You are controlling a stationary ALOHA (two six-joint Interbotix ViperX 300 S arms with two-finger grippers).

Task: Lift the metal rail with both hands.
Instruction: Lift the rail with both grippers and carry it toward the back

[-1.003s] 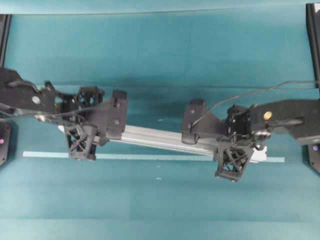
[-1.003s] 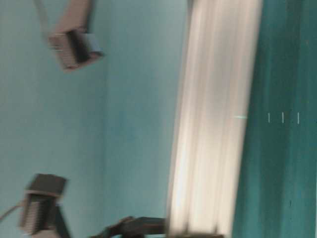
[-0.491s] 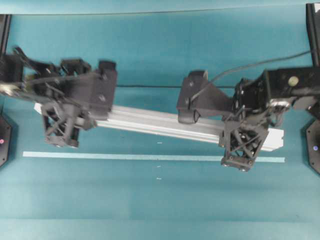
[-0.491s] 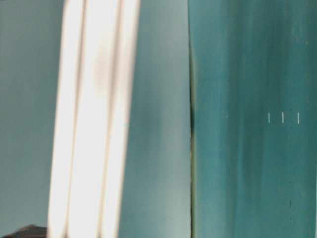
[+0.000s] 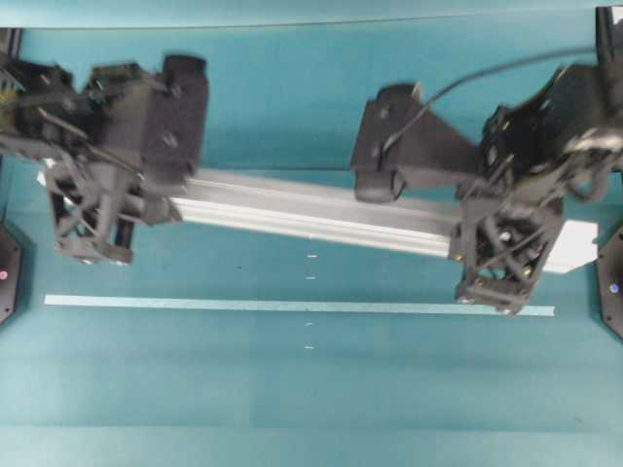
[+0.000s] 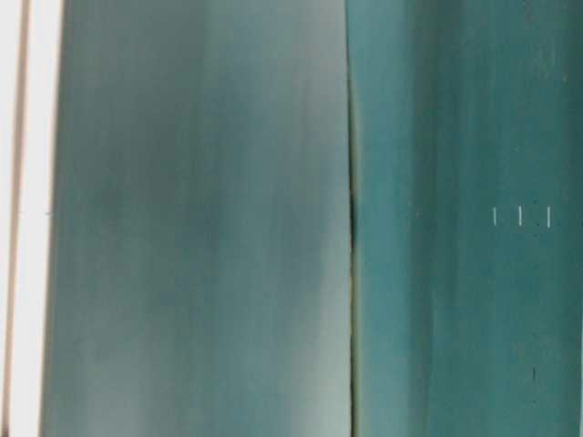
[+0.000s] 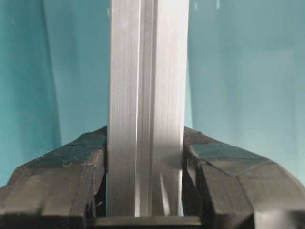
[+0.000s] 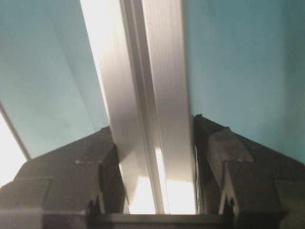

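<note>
While both arms hang over the teal table (image 5: 292,409), the metal rail (image 5: 311,209) runs slantwise between them, its right end lower in the overhead view. The left gripper (image 5: 92,219) is clamped on the rail near its left end, the right gripper (image 5: 501,258) near its right end, fingers (image 7: 71,176) pressed against both flanks. A pale tape strip (image 5: 243,305) lies on the table in front of it
</note>
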